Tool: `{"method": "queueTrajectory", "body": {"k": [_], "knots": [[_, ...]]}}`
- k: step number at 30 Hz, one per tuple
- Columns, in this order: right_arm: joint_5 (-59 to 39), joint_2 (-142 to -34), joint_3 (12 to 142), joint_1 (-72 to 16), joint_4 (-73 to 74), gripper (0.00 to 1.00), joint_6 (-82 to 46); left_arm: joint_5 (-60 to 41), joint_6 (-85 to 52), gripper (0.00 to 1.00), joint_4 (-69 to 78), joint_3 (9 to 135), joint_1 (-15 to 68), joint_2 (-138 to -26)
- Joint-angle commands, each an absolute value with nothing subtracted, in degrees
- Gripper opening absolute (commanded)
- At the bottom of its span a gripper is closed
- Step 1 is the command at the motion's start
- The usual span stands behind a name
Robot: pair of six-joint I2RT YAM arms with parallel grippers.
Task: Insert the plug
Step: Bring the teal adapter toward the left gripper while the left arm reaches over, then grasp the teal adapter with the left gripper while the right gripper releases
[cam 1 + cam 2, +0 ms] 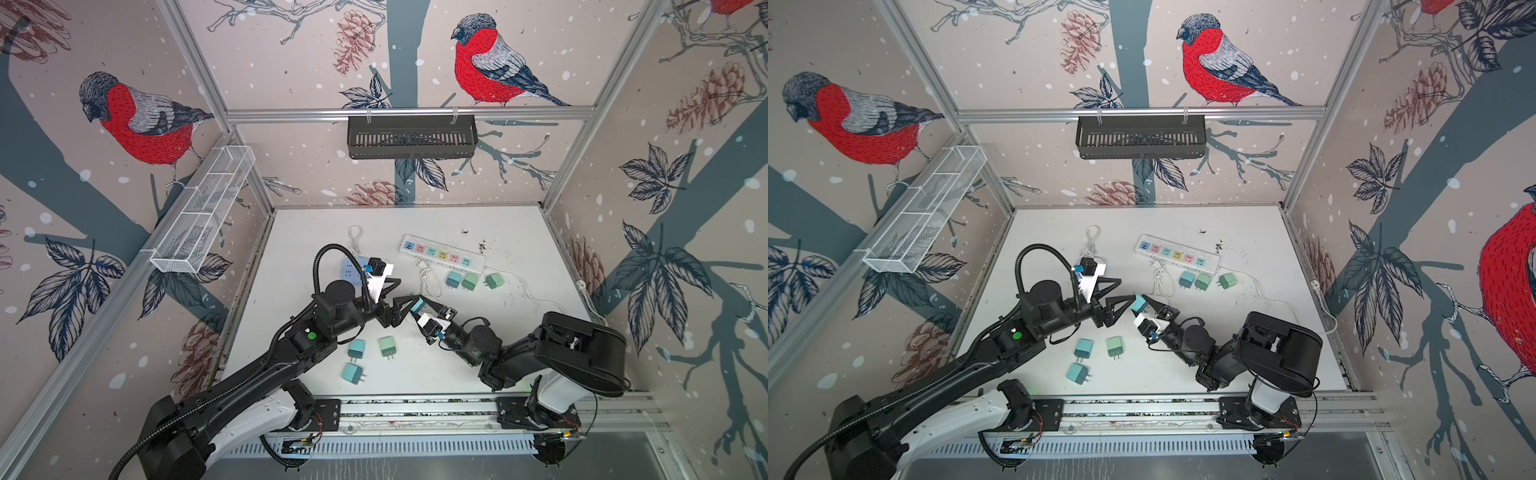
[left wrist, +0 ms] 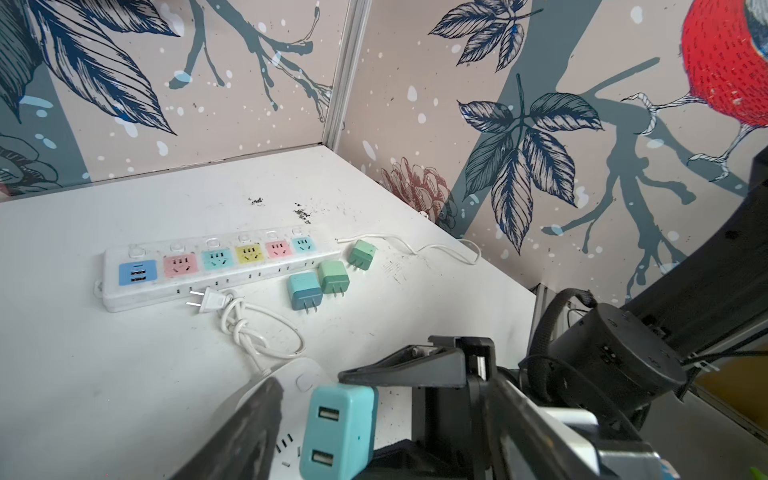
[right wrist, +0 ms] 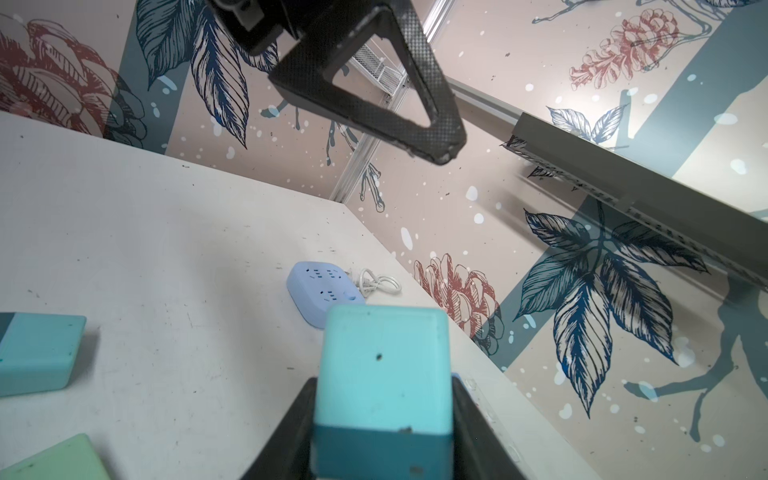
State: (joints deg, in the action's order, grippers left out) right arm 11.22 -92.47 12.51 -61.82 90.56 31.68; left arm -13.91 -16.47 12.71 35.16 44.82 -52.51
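Between the fingers of the right claw (image 3: 382,388), the teal plug (image 3: 382,361) is pinched above the tabletop (image 1: 498,353). The left claw (image 1: 407,289) stands spread just beside it, probably to regrip it for the power strip (image 1: 442,253) beyond.

We see the plug (image 3: 382,374), a teal block with a darker band, clamped between the fingers of the right hand (image 1: 419,308) and held above the bench (image 1: 511,232). The dark band sits nearest the palm and the two-port USB end points outward. The white power strip (image 1: 441,252) with pastel sockets lies flat beyond the fingertips, well apart.
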Motion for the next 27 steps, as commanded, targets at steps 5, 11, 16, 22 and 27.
{"method": "queueTrajectory", "body": {"k": [5, 11, 16, 22, 27], "knots": [[10.73, -89.03, 10.21, -62.23, 101.45, 0.00, 32.11, -11.56, -14.68, 0.75, 13.88, 35.15, 45.26, -55.20], [9.88, -87.71, 9.23, -62.06, 101.76, 0.00, 31.27, -14.52, -13.90, 0.73, 14.03, 34.73, 45.92, -57.54], [9.61, -88.24, 9.15, -62.19, 103.12, 0.00, 30.98, -16.66, -13.39, 0.72, 14.98, 34.10, 46.08, -58.78], [9.67, -87.47, 8.02, -62.05, 104.68, 0.01, 30.42, -18.80, -13.03, 0.69, 15.21, 34.19, 46.91, -60.62], [9.69, -87.26, 7.87, -61.96, 104.56, 0.01, 30.15, -20.39, -12.91, 0.66, 16.16, 34.27, 47.67, -61.72]]}}
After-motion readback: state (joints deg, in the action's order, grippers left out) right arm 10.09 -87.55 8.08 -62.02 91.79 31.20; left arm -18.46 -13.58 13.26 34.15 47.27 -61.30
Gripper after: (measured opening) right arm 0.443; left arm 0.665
